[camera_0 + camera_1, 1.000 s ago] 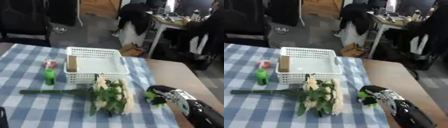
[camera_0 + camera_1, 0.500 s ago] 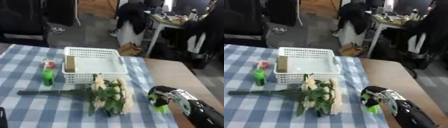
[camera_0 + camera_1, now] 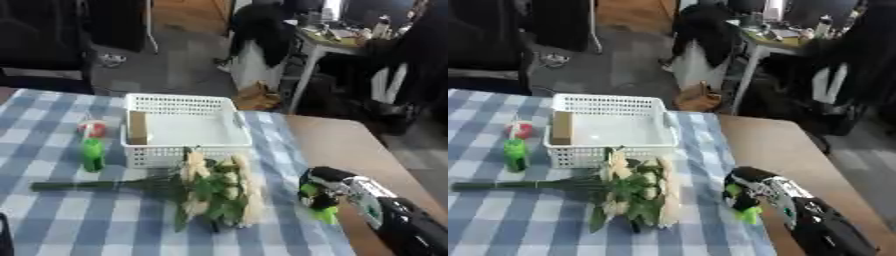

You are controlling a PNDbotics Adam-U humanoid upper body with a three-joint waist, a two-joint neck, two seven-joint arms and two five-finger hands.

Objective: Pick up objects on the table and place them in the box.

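The right hand (image 3: 328, 192) sits at the near right edge of the checked cloth (image 3: 52, 220), its fingers curled round a small green thing (image 3: 317, 200) whose lower tip pokes out bright green below the palm. Its exact shape cannot be made out. It looks light and small enough to ride inside the curl of the fingers, so the main risk is that it slips out through a gap or hangs up on a finger when it is let go.

The box (image 3: 185, 131), a white lattice basket, stands well apart from the hand, up and to the left across the cloth. A tan block (image 3: 136, 127) stands against its inner left wall; the rest of its floor is bare.

Between hand and box lies a bunch of flowers (image 3: 214, 190), pale heads and green leaves near the box's front wall, the long stem (image 3: 96, 185) running left across the cloth. It looks soft and floppy: the heads would crush and the stem end would droop if it were lifted by one end. The better hold is probably on the stem just behind the leaves.

Left of the box stands a green bottle (image 3: 93, 154), upright, with a small red and white thing (image 3: 93, 129) just behind it. The bottle looks stiff and light, easy to take round its body.

The left hand shows in neither view.
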